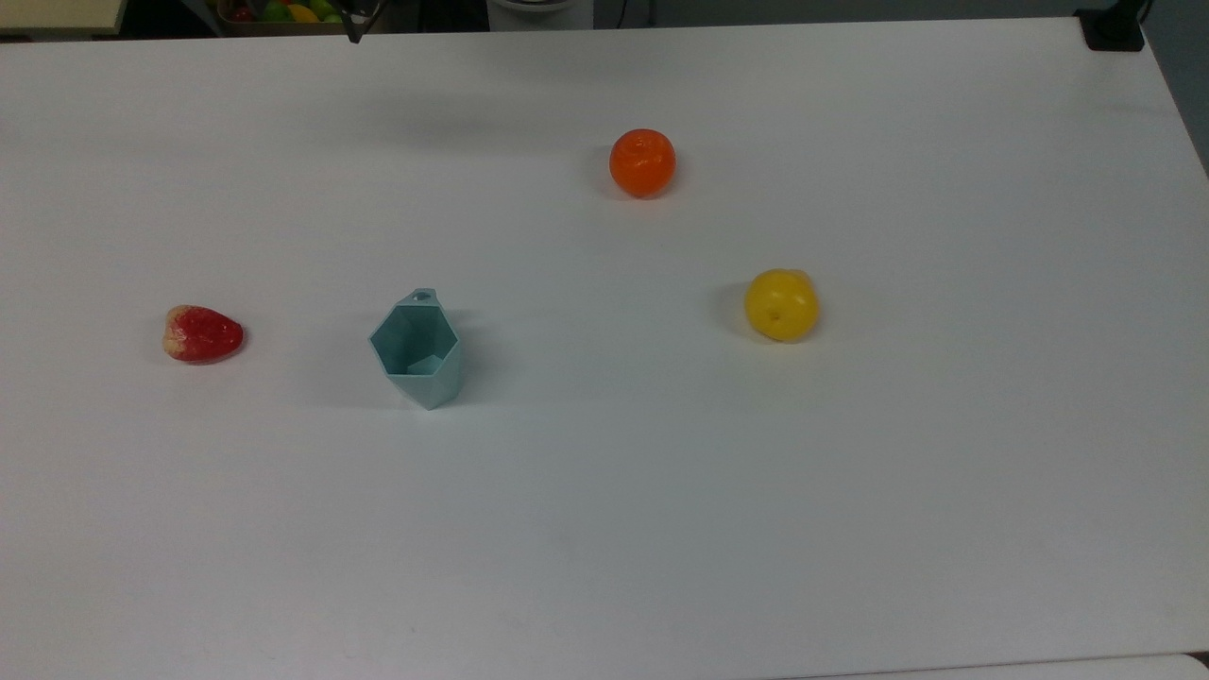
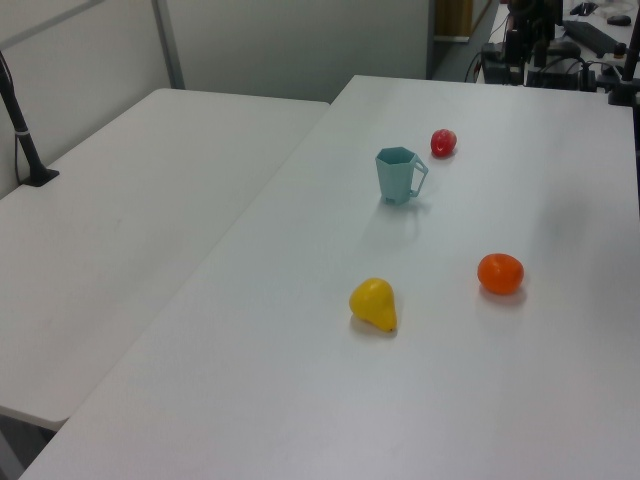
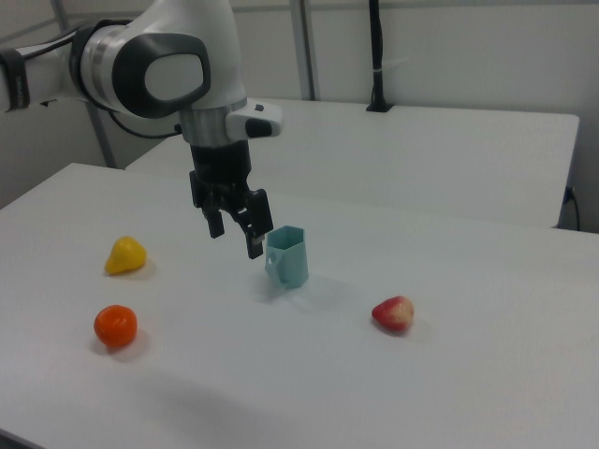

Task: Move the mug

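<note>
The pale teal faceted mug (image 1: 417, 350) stands upright on the white table (image 1: 661, 491), mouth up, its small holed tab handle pointing to the far side in the top view. The left view has the mug (image 2: 399, 175) beside the red fruit. In the right view my gripper (image 3: 235, 234) hangs in the air above the table, just to the right view's left of the mug (image 3: 288, 257) and apart from it. Its black fingers (image 3: 255, 239) are open and hold nothing.
A red strawberry (image 1: 203, 333) lies to the top view's left of the mug. An orange (image 1: 642, 162) and a yellow pear-like fruit (image 1: 781, 304) lie to its right. A bin of fruit (image 1: 279, 11) sits beyond the far edge. A second white table (image 2: 120, 230) adjoins.
</note>
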